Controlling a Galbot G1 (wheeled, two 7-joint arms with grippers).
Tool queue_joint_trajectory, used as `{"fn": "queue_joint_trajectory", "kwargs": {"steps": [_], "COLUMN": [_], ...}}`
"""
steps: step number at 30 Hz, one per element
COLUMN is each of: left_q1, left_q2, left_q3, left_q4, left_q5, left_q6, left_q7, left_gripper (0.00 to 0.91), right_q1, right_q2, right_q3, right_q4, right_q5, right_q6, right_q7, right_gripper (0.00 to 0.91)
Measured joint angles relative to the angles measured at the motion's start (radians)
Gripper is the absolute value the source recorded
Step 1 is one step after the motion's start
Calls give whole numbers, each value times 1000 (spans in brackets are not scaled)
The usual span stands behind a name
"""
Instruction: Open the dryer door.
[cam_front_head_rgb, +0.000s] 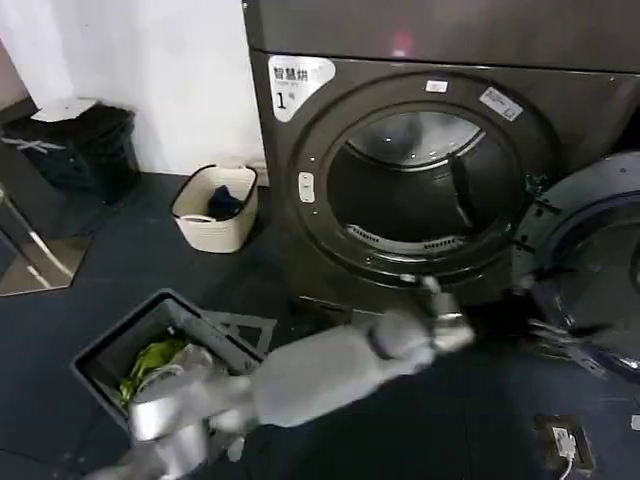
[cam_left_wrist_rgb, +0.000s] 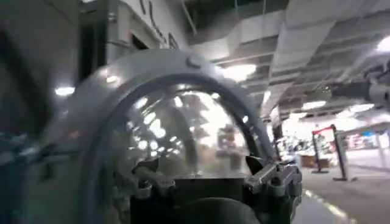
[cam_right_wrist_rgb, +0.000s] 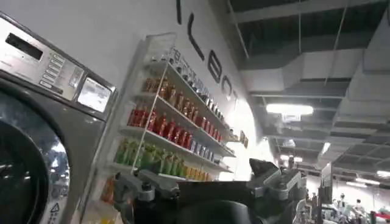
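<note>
door (cam_front_head_rgb: 590, 260) open; left wrist view: its glass (cam_left_wrist_rgb: 189, 134)

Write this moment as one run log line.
dryer door: swung open, at right | dryer: drum exposed | left end effector: below opening

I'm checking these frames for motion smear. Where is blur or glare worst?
Head view: the left arm and the dryer door are smeared. Left wrist view: ceiling lights glare across the door's domed glass. Right wrist view: comparatively sharp.
</note>
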Motion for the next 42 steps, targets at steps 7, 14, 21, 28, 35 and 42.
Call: {"fn": "queue_joint_trajectory", "kwargs": {"steps": [7, 14, 21, 28, 35, 42], "left_q1": [28, 36, 51, 126, 303, 474], "left_q2": [184, 407, 696, 967, 1179, 1296], "left_q3": [-21, -42, -81, -159, -319, -509], "left_q4": [-97, -239, -395, -505, -526, -466], "left_q5": [9, 21, 54, 136, 316, 444], "left_q6": [-1, 54, 237, 417, 537, 558], "left_q7": [-34, -47, -38, 12, 173, 248], "left_gripper": [907, 907, 907, 907, 907, 907], "right_q1": [-8, -16, -9, 19, 43, 47], "right_q2": [0, -3, -3, -3, -1, -6], "right_q3": [5, 27, 25, -2, -20, -5], "right_q4": [11, 24, 32, 33, 54, 74], "right_q5": [0, -51, -71, -101, -127, -123], "right_q6": [4, -2, -51, -77, -94, -97], "right_q7": [0, 1, 9, 0, 1, 1], "right_gripper": [907, 907, 907, 907, 907, 907]}}
